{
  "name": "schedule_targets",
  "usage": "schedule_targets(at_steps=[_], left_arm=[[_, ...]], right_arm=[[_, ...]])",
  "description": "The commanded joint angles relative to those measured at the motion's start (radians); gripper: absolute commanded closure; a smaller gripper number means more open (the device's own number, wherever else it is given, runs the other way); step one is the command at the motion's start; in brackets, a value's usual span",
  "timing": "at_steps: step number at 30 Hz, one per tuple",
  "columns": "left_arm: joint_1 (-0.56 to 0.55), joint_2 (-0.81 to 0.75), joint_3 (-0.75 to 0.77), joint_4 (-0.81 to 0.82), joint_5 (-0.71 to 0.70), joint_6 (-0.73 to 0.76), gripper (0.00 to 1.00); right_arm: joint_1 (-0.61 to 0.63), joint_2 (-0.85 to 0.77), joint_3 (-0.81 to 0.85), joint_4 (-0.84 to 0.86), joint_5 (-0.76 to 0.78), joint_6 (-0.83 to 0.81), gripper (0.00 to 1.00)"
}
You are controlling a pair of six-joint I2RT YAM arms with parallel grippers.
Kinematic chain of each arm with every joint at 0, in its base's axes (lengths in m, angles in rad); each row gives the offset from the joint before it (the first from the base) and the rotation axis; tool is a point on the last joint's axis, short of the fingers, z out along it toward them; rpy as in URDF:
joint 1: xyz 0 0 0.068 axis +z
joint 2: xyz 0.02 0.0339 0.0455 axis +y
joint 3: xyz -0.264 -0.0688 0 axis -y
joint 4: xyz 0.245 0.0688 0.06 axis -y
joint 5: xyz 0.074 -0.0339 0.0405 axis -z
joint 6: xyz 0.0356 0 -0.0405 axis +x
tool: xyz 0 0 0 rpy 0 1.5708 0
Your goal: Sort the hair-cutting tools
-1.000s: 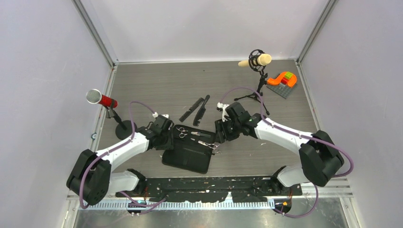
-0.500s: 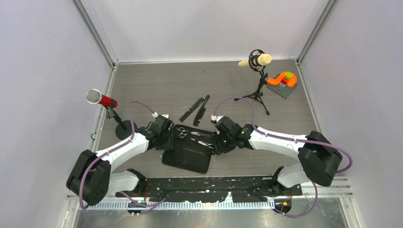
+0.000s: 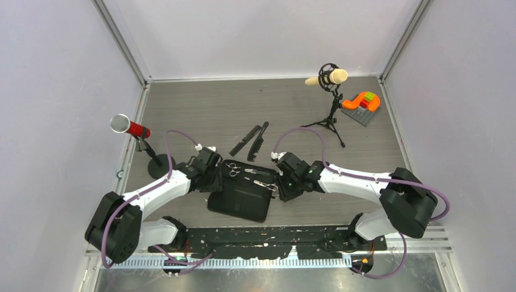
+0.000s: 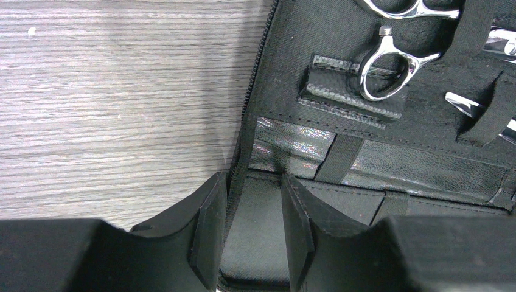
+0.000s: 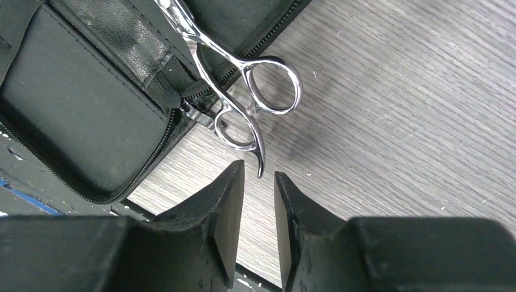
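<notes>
Scissors [image 5: 246, 109] are the tricky bit here. One pair lies half in the open case [image 5: 79, 103], its finger rings hanging off the 3 o'clock edge over the bare surface [image 5: 395, 121]. The right gripper [image 5: 258, 182] sits right at them, jaws only narrowly parted and pinching nothing. The little finger-rest tang points straight into the gap.

That's a tiny curved bit of polished metal to grab. If the jaws land a hair off, they probably just shove the scissors sideways, or the tang squirts out. The blade end looks tucked into the case, so any pull could drag the whole case along.

The left gripper [image 4: 252, 201] is at the 9 o'clock edge, jaws spread and straddling the zipper rim rather than clamping it. It doesn't look like much of an anchor, so the case may slide or its flap may fold up.

The second pair of scissors [image 4: 386, 70] sits in its loop inside. Both combs [image 3: 252, 141] lie on the surface at 12 o'clock from the case, apart from it. A skidding case could easily bump them around.
</notes>
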Motion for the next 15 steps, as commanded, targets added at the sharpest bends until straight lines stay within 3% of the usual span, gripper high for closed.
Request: schedule_targets(at_steps=[1,7,10,15], left_arm=[[-0.003,0.015,-0.011,0.073,0.046,-0.007,0.62],[-0.003,0.024,-0.010,0.076,0.047,-0.005,0.62],[-0.003,0.032,-0.009,0.079,0.051,-0.006,0.62],[-0.003,0.031,-0.010,0.079,0.050,-0.005,0.62]], right_arm=[[0.009,0.021,0.008,0.006,0.026,-0.021,0.68],[0.015,0.054,0.043,0.002,0.042,-0.046,0.79],[0.020,0.065,0.069,-0.014,0.088,-0.061,0.90],[0.031,0.084,0.120,-0.049,0.120,-0.087,0.94]])
